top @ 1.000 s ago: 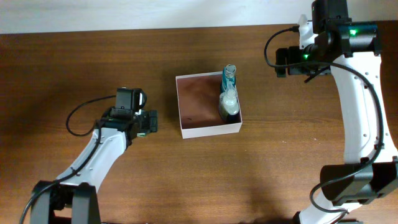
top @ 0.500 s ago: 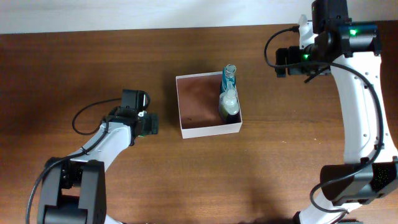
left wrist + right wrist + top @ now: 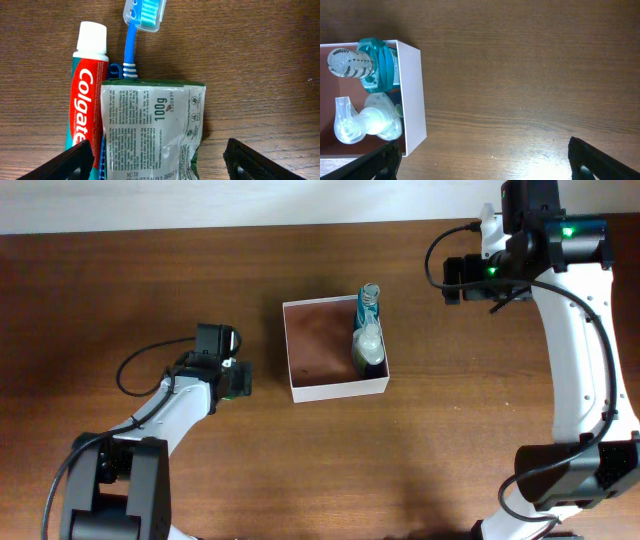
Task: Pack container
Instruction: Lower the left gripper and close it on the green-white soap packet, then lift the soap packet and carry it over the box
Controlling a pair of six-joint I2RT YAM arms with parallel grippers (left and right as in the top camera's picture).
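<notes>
Surface: dark brown wood-grain table (image 3: 110,275), grain running left to right in the overhead view. It fills the frame except for a pale strip (image 3: 200,202) along the top edge, beyond the table's far side. Whether that strip is wall or floor cannot be told. Faint scuffs and a soft light patch show on the wood in the right wrist view, lower centre.

Container (image 3: 340,388): sits at the centre of the overhead frame, flat on the table, with white walls and a reddish-brown floor. Two bottles stand against its right-hand wall. One is a blue bottle (image 3: 372,62) with a white cap; the other is a clear bottle (image 3: 367,125), just below the blue one in the frame. The rest of the container floor is bare.

Left gripper (image 3: 159,161): at the left of centre in the overhead view, apart from the container's left wall and pointed down at the table. The jaws stand wide apart and hold nothing. Between them in the left wrist view lie three items:
- a red and white toothpaste tube (image 3: 87,100);
- a blue toothbrush (image 3: 132,45) with a clear cap over its head;
- a green-edged packet (image 3: 150,130) with a printed white label, lying over the brush handle and the tube's edge.

Right gripper (image 3: 482,162): at the upper right of the overhead frame, well apart from the container. The jaws are wide apart, with only bare wood between them. The container's right wall shows at the left edge of the right wrist view.
</notes>
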